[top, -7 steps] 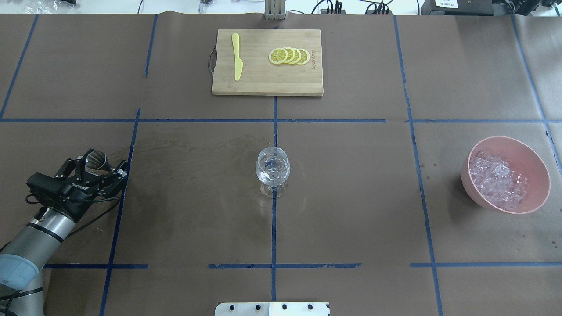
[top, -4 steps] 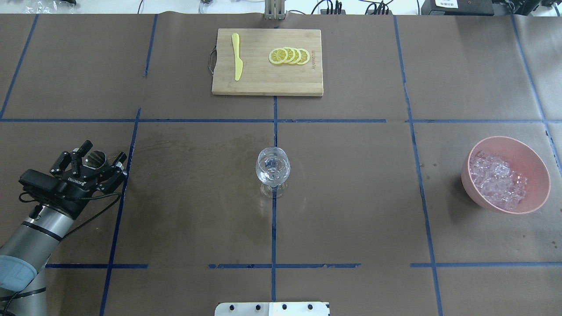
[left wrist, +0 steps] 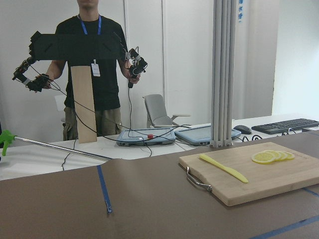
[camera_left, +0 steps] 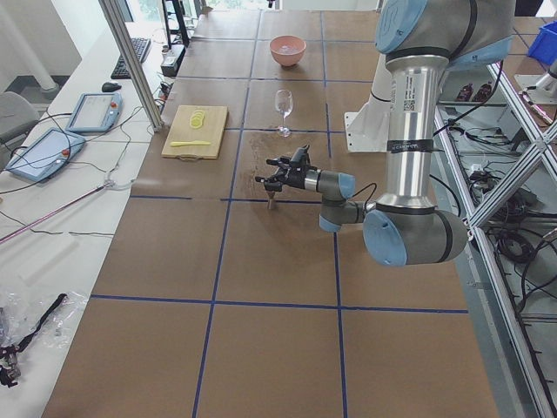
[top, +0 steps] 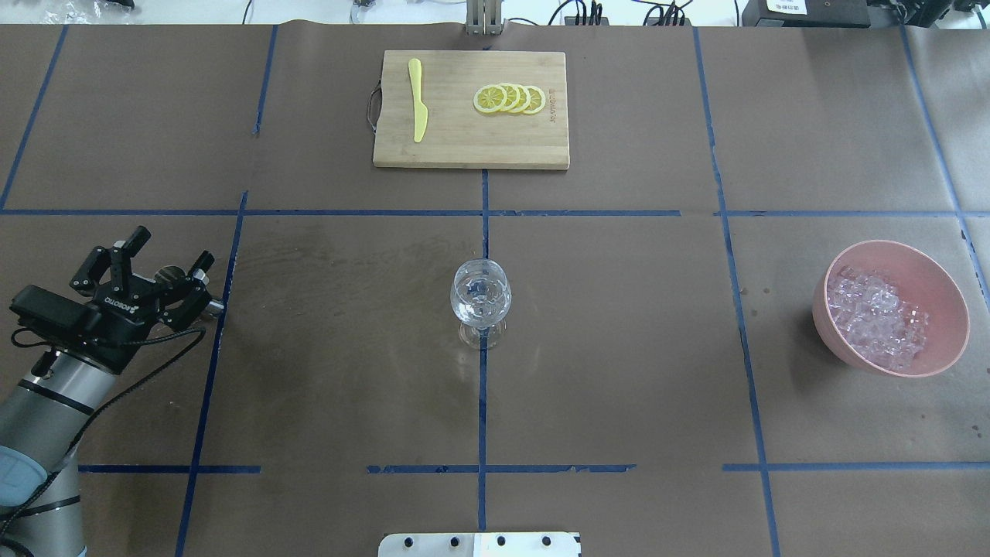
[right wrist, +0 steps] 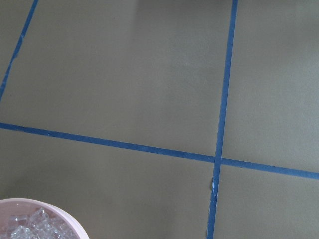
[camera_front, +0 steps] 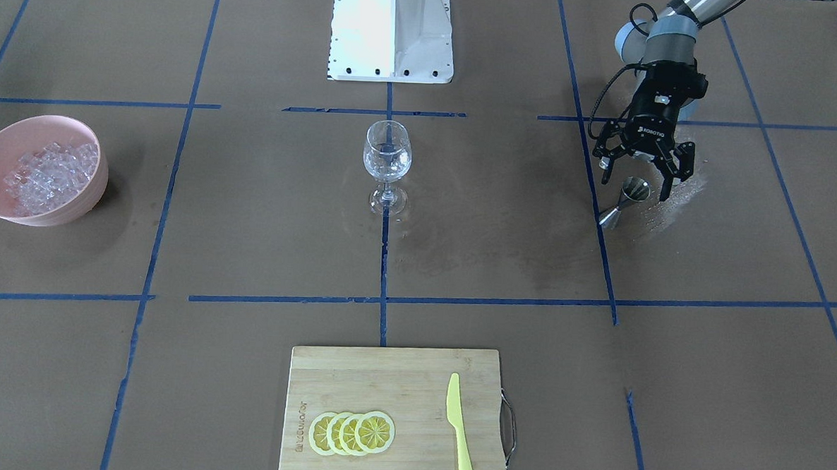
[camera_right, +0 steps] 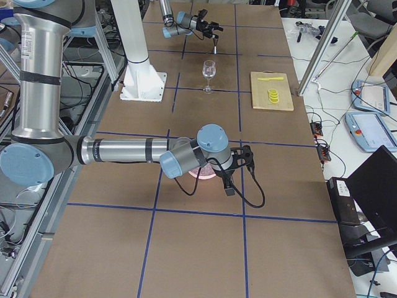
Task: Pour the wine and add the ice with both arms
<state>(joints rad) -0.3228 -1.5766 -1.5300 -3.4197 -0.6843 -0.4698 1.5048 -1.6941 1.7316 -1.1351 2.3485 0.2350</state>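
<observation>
Brown paper-covered surface (top: 619,348) marked into squares by blue tape (top: 482,402). Ice (top: 874,317), a heap of small clear cubes, fills a pink bowl (top: 932,271) at the robot's right side. Right arm (camera_right: 124,150) reaches over that bowl in the side view; its jaws are wide open. An upright wine glass (top: 480,298) stands at the centre on a tape line, well apart from the bowl. At the robot's left, the left arm (top: 54,387) holds its jaws spread wide open, gripping nothing, with a small metal jigger (camera_front: 625,201) standing on the surface between and just below them. Beyond the glass lies a wooden cutting board (top: 472,147) carrying lemon slices (top: 510,98) and a yellow knife (top: 418,100)
</observation>
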